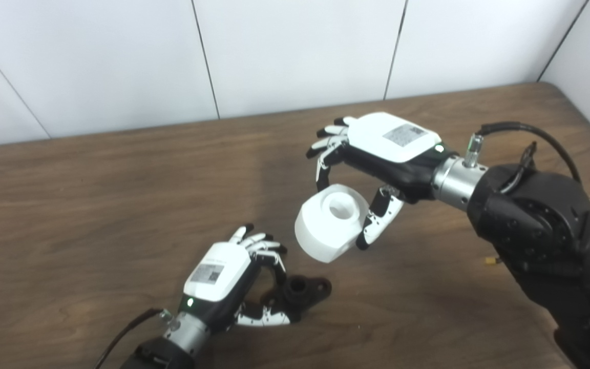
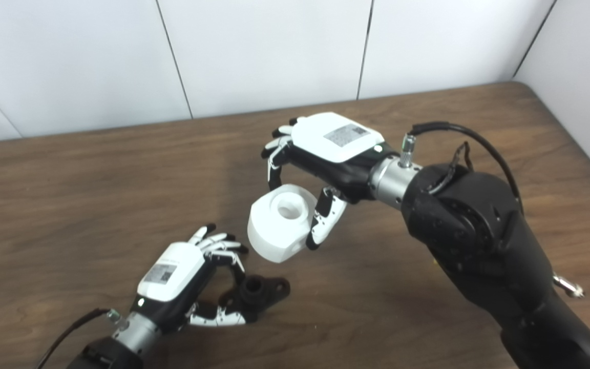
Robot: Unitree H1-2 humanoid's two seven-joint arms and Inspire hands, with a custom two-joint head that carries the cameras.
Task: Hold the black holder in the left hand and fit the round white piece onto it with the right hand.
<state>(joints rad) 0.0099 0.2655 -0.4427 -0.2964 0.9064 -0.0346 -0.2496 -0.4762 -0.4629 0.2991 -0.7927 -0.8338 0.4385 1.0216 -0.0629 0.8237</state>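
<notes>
While the left robot hand (image 1: 223, 277) is gripping the black holder (image 1: 300, 293) near the bench's (image 1: 69, 205) front edge, the right robot hand (image 1: 377, 154) is holding the round white piece (image 1: 328, 223) above it.

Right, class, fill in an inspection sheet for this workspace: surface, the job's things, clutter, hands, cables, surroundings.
Surface: brown wooden table, bare grain.
Job's things: black holder low at the table, in the left hand's grasp; round white piece held above it, not yet fitted.
Clutter: small yellow bit by the right arm.
Hands: left hand shut on the holder; right hand shut on the white piece.
Cables: black cable looping over the right wrist.
Surroundings: white panelled wall.
</notes>
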